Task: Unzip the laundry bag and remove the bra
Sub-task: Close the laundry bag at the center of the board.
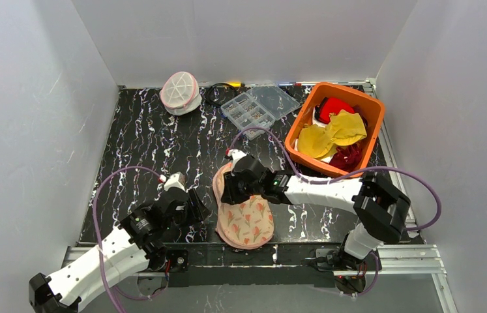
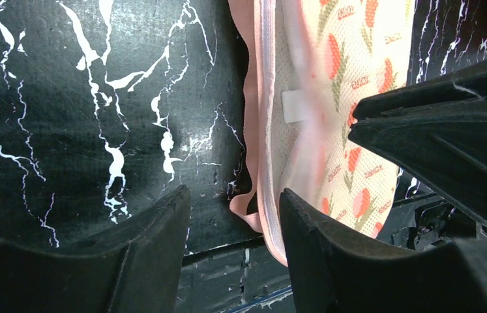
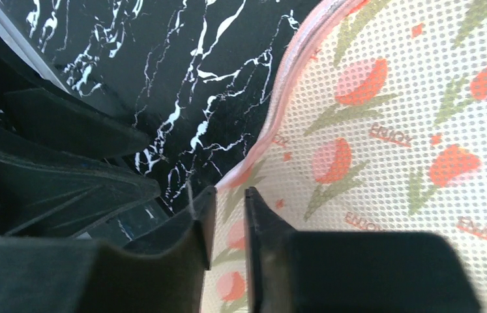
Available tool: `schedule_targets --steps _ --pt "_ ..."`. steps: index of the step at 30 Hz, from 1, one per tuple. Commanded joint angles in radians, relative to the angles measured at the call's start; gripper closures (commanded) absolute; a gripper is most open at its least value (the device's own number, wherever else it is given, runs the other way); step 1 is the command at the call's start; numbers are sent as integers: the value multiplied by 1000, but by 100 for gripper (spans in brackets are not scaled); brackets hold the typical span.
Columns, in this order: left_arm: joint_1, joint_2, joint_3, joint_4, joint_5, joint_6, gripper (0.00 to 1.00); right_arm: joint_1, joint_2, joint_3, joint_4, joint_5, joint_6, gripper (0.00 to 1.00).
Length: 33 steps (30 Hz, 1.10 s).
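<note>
right gripper [image 3: 229, 208] is slightly open at the pink rim of the tulip-print mesh laundry bag [image 1: 247, 218], left gripper [image 2: 234, 222] gaping wide beside it

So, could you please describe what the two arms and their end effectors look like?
Both the left arm and the right arm have white link shells with black joint housings. A purple cable loops alongside each one. The left end effector and the right end effector each carry two matte black, wedge-shaped fingers. I can make out no markings.
</note>
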Motion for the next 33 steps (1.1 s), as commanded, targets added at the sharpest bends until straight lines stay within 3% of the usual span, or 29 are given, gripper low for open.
schedule_targets --steps 1,6,8,14,19,24,28,33 --pt "-5 -16 15 -62 -33 3 49 15 20 66 12 -20 -9 64" --pt "-4 -26 47 -93 -46 14 48 16 -69 74 -43 23 -4 29" --pt "-5 -23 61 -96 -50 22 48 17 -121 84 -109 69 -29 22" --pt "-4 65 121 -47 -27 82 47 15 -411 -69 -220 297 -107 20" --pt "-5 286 205 51 24 164 48 13 -644 -306 -243 454 -58 23" --pt "-6 458 257 93 -12 207 48 13 -852 -519 -113 424 21 27" --pt "-5 567 258 145 -31 208 50 13 -861 -557 -88 405 44 28" --pt "1 681 249 196 -45 176 60 14 -795 -543 -105 378 48 28"
